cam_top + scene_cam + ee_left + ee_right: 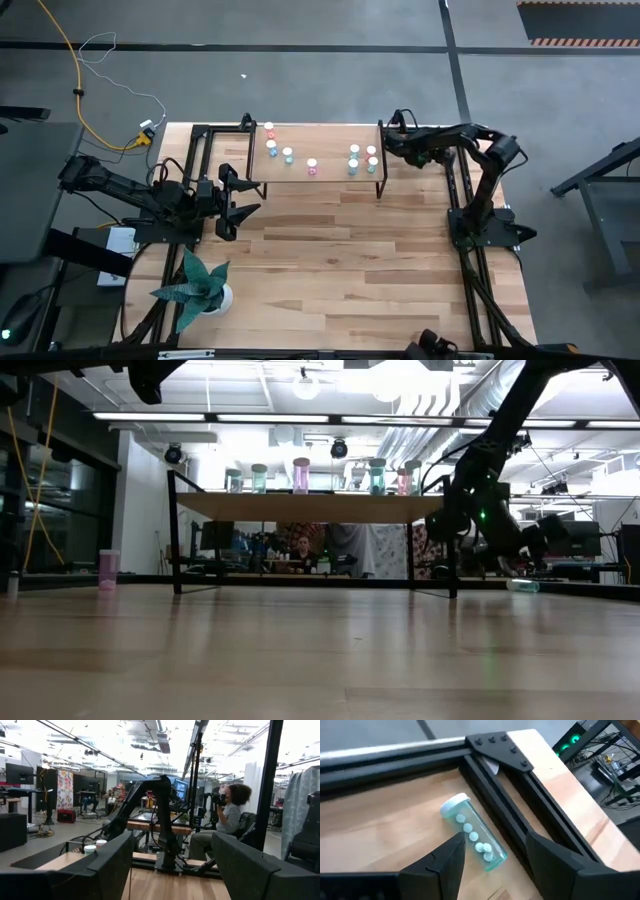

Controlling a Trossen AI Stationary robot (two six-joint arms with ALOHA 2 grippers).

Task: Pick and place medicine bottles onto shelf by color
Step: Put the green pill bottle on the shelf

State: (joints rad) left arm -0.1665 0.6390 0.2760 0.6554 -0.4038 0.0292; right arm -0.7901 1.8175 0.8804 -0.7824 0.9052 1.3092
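Wood surface [340, 250] holds the shelf [330, 150] — many bottles [312, 166] stand there already. My right hand [492, 852] hangs open over a teal bottle [474, 839] lying flat — more left.

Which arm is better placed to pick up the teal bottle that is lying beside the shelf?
The right. Its open right gripper hangs just over the lying teal bottle by the shelf. The left gripper waits open, far off at the table's left side.

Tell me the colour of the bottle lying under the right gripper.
Teal with a white cap: the bottle shows best in the right wrist view, between the open right gripper fingers.
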